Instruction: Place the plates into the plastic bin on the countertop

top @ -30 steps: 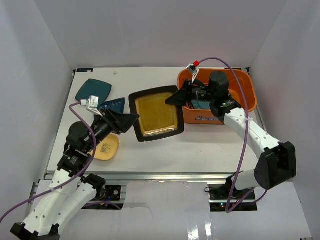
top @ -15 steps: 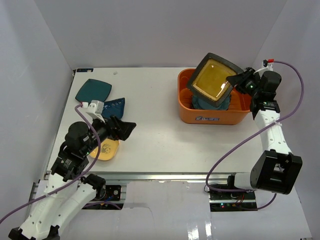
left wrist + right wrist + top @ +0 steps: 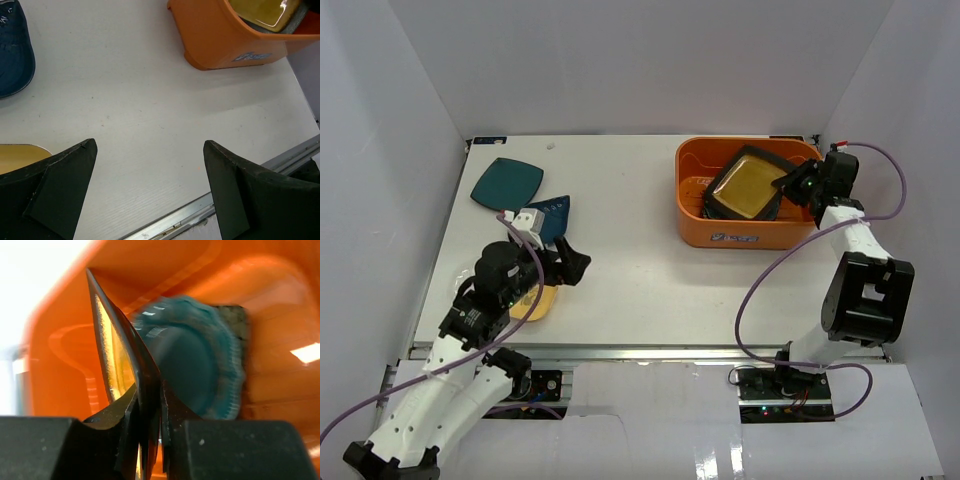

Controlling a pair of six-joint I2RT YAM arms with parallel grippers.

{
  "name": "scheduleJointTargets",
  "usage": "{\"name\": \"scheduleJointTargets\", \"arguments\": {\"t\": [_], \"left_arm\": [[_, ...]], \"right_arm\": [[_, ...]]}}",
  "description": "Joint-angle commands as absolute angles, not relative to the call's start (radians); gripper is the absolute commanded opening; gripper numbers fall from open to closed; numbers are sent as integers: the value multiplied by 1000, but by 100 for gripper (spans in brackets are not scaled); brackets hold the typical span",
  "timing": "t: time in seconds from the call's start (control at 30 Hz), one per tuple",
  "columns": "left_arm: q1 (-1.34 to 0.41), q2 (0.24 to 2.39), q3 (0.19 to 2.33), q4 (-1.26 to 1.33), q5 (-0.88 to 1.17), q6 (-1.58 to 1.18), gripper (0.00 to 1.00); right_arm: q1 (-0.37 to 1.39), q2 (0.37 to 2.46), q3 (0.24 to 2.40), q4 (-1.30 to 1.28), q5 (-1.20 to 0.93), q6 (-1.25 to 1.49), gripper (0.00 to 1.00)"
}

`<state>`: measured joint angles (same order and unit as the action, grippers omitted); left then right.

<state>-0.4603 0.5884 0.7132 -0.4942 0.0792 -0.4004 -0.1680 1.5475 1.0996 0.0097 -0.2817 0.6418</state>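
So here's where we're at: the right tool (image 3: 149,415) is pinched tight on the black rim of the amber square plate (image 3: 750,188), fingers closed with only the rim between them; that plate is down inside the orange bin (image 3: 720,238), lying tilted rather than flat, its gripped corner towards the bin's right end. From the right wrist view we see it edge-on, with the scalloped teal plate (image 3: 195,365) right behind it against the bin's wall; we can't tell if the two are touching.

The bin sits at the far right of the tabletop (image 3: 640,270).

Over on the left, the left tool (image 3: 150,145) is spread wide open and has hold of nothing; it hangs above bare tabletop near the front edge. The small yellow plate (image 3: 535,302) is just beside it, partly under the arm in the top view; its rim peeks in next to the left finger in the wrist view. Further back lie the small blue plate (image 3: 550,212) and the dark teal square plate (image 3: 506,182), close together at the far left, well apart from the bin; we can't tell whether those two overlap.
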Motion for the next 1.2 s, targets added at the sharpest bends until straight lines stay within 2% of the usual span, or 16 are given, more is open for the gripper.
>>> {"name": "scheduleJointTargets", "arguments": {"t": [0.0,0.17,0.23,0.27,0.3,0.33,0.37,0.47,0.53,0.73,0.87,1.0,1.03,1.1,1.17], "left_arm": [[-466,624,741,-492,35,-385,98],[-465,672,784,-480,29,-402,98],[-465,684,796,-479,15,-417,98],[-465,689,801,-477,11,-423,98],[-465,705,813,-477,-42,-437,98],[-465,718,819,-477,-60,-443,98],[-465,729,827,-477,-80,-449,98],[-465,810,854,-476,-153,-460,98],[-465,889,885,-482,-163,-465,98],[-413,995,910,-450,-252,-517,98],[-324,1081,942,-437,-228,-531,98],[-180,1175,936,-414,-172,-540,97],[-99,1190,927,-396,-144,-546,96],[31,1219,904,-367,-62,-572,93],[80,1227,896,-342,-55,-591,91]], "right_arm": [[-169,1589,1134,40,-256,575,14],[-167,1667,1204,-52,-271,535,20],[-167,1692,1221,-66,-290,523,29],[-167,1700,1229,-90,-290,519,36],[-166,1706,1239,-98,-290,512,55],[-167,1706,1247,-112,-285,502,64],[-167,1701,1253,-133,-263,497,80],[-160,1637,1246,-124,-229,502,96],[-147,1571,1239,-110,-170,503,90],[-115,1382,1201,-106,46,520,90],[-78,1211,975,87,-10,598,90],[1,1109,910,129,-64,586,90],[62,1097,904,127,-66,571,91],[106,1050,868,152,-75,561,94],[169,1014,854,155,-83,546,98]]}}
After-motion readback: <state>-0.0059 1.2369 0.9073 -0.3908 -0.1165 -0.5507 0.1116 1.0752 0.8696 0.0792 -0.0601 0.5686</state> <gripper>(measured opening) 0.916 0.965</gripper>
